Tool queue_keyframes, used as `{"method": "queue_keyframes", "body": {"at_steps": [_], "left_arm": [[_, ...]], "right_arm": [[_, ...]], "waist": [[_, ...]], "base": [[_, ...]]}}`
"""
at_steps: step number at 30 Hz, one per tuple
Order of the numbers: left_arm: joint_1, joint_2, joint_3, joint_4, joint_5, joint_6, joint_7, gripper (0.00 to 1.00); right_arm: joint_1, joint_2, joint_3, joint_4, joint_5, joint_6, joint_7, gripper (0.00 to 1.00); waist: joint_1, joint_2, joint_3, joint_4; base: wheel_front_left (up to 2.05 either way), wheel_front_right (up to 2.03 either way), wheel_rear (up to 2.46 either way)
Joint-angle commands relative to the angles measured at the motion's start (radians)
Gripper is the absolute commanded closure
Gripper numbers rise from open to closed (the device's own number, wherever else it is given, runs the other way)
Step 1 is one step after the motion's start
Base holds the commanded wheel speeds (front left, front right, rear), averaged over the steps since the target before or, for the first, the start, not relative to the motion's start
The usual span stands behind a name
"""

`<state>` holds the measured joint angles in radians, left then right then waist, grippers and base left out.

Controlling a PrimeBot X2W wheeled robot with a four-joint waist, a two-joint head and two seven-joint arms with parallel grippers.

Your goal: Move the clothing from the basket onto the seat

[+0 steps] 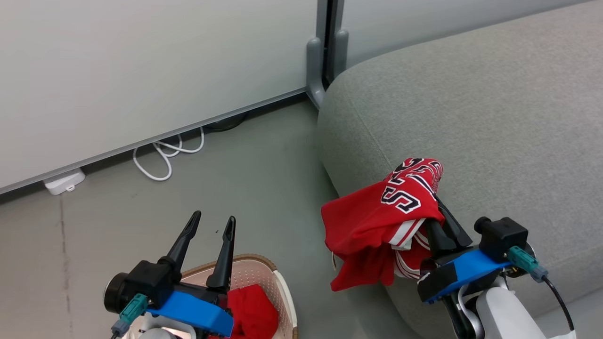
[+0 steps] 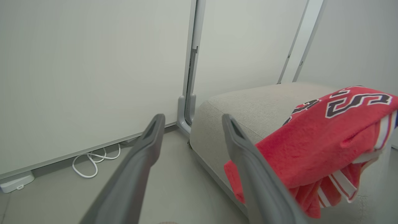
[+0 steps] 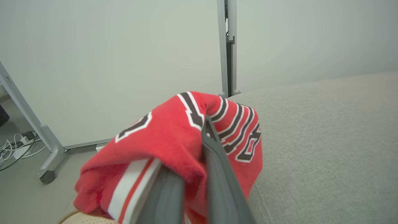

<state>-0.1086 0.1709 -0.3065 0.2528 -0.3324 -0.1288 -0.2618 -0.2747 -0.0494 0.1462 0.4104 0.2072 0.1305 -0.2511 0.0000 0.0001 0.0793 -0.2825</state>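
Pinching a red jersey [image 1: 372, 221], the R gripper [image 1: 445, 226] sits at 4 o'clock in head view, fingers almost closed w/ fabric clamped between them; the tips are buried under cloth. Jersey is bunched over the fingers, black-and-white lettering on top, white-striped trim hanging at its 5 o'clock. It's held up in the air at the seat [image 1: 471, 117] front edge: lettered end at 1 o'clock is over the seat corner, can't tell if it touches, and the loose end at 7 o'clock droops past the edge. Seat takes the 1 to 4 o'clock part of head view, grey, rounded edge, seam along the top

L gripper [image 1: 213, 217] is at 7 o'clock, fingers spread wide w/ nothing between them, pointing to 12 above the basket [image 1: 282, 282]. Basket stands on the floor [image 1: 235, 165] at 6 o'clock, partly hidden by the L wrist; brown rim, perforated cream wall. 2nd jersey [image 1: 252, 310] lies crumpled inside it, no lettering showing. Basket and seat are apart, a strip of floor between

White cable [image 1: 162, 155] loops on the floor at 10 o'clock, by the wall [image 1: 141, 70] base
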Motion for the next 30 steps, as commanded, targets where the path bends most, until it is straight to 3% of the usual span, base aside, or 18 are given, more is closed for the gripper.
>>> {"method": "queue_keyframes", "body": {"at_steps": [1, 5, 18, 30], "left_arm": [[-0.015, 0.003, -0.002, -0.008, 0.006, -0.002, -0.005, 0.0], [-0.029, 0.015, -0.02, -0.023, 0.002, -0.002, -0.005, 0.0], [-0.036, 0.041, -0.037, -0.035, 0.002, -0.002, -0.005, 0.0], [-0.086, 0.061, -0.102, -0.005, -0.011, -0.002, -0.005, 0.0]], "right_arm": [[0.01, -0.002, -0.003, -0.01, 0.006, 0.0, -0.004, 1.0], [0.018, -0.002, -0.018, -0.027, 0.016, 0.0, -0.007, 1.0], [0.035, -0.002, -0.04, -0.043, 0.046, 0.0, -0.012, 1.0], [0.073, -0.001, -0.094, -0.073, 0.049, 0.0, -0.015, 1.0]], "waist": [[0.0, -0.0001, 0.013, -0.042], [0.0, -0.0001, 0.03, -0.115], [0.0, -0.0001, 0.056, -0.259], [0.0, -0.0001, 0.081, -0.276]], "base": [[0.0, 0.0, 0.0], [0.0, 0.0, 0.0], [0.0, 0.0, 0.0], [0.0, 0.0, 0.0]]}}
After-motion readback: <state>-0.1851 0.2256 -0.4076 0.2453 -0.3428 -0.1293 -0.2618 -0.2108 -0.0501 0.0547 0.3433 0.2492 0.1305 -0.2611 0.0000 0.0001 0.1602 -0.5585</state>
